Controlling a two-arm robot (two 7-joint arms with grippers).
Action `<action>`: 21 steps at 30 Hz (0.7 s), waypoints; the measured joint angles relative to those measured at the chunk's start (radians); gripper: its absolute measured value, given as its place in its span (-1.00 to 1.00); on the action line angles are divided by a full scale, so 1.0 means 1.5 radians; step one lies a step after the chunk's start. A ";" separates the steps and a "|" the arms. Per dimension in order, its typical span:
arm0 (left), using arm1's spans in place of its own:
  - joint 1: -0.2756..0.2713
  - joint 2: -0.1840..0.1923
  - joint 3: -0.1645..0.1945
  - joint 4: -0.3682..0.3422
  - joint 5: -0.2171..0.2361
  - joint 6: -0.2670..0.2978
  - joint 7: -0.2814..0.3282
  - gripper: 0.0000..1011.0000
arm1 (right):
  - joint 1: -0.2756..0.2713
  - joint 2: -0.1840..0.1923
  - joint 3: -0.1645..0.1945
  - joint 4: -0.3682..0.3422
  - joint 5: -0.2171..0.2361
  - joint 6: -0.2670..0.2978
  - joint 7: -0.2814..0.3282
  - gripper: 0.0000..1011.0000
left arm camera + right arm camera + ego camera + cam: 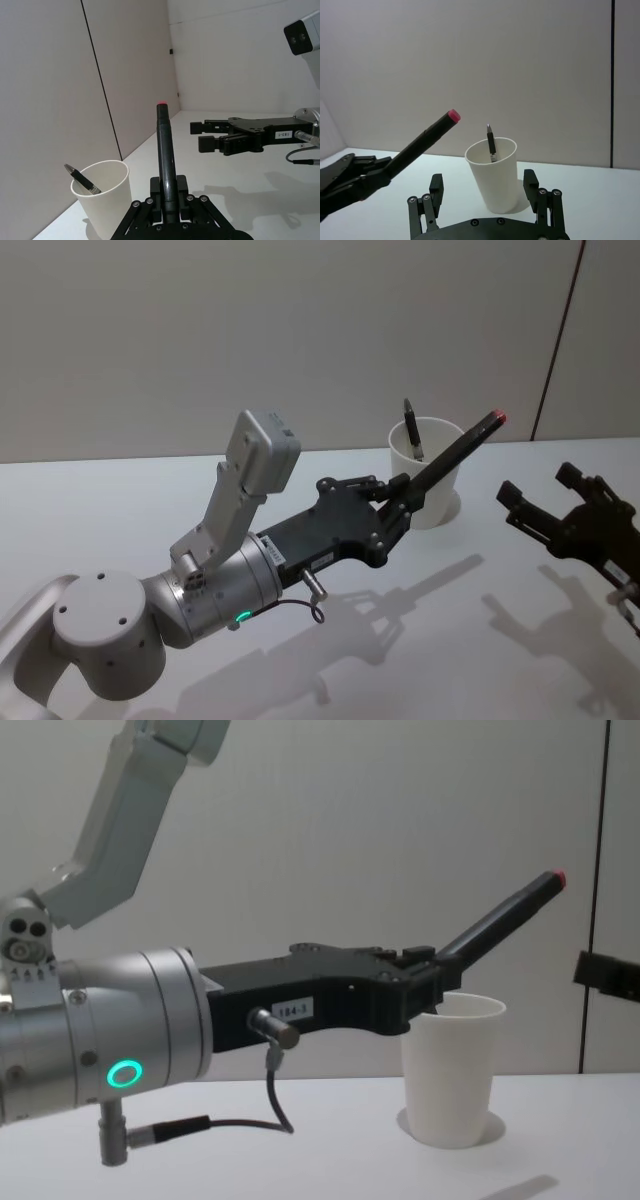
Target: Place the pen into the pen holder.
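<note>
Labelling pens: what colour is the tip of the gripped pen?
Pinkish red, on the black pen; clearest in right wrist view.

I count two pens: one red-tipped pen (pixel 455 452) clamped in my left end effector (pixel 403 498), and a second pen (pixel 413 430) in the one paper cup (pixel 432 498) just beyond it. My right end effector (pixel 538 485) makes two, over one tabletop (pixel 120 510).

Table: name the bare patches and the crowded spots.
Free: the table left of the paper cup, behind the left arm; the front strip between the arms. Crowded: at the cup, where the left gripper holds the pen, and by the open right gripper.
</note>
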 joint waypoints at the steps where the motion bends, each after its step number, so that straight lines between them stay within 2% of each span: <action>1: 0.000 0.000 0.000 0.000 0.000 0.000 0.000 -0.64 | -0.003 0.002 0.002 -0.002 0.012 0.003 0.003 0.98; 10: 0.000 -0.001 0.000 0.000 0.000 0.000 0.000 -0.64 | -0.030 0.021 0.020 -0.026 0.138 0.034 0.023 0.98; 11: 0.000 -0.001 0.000 0.000 0.000 0.000 0.000 -0.64 | -0.030 0.021 0.020 -0.026 0.138 0.034 0.023 0.98; 12: 0.000 -0.001 0.000 0.000 0.000 0.000 0.000 -0.63 | -0.032 0.021 0.021 -0.029 0.157 0.039 0.024 0.98; 15: 0.000 -0.001 0.000 0.000 0.000 0.000 0.000 -0.64 | -0.035 0.021 0.022 -0.033 0.182 0.046 0.024 0.98; 18: 0.000 -0.001 0.000 0.000 0.000 0.000 0.000 -0.63 | -0.038 0.016 0.022 -0.039 0.222 0.060 0.024 0.98; 21: 0.000 -0.001 0.000 0.000 0.000 0.000 0.000 -0.64 | -0.038 0.011 0.020 -0.043 0.247 0.068 0.020 0.98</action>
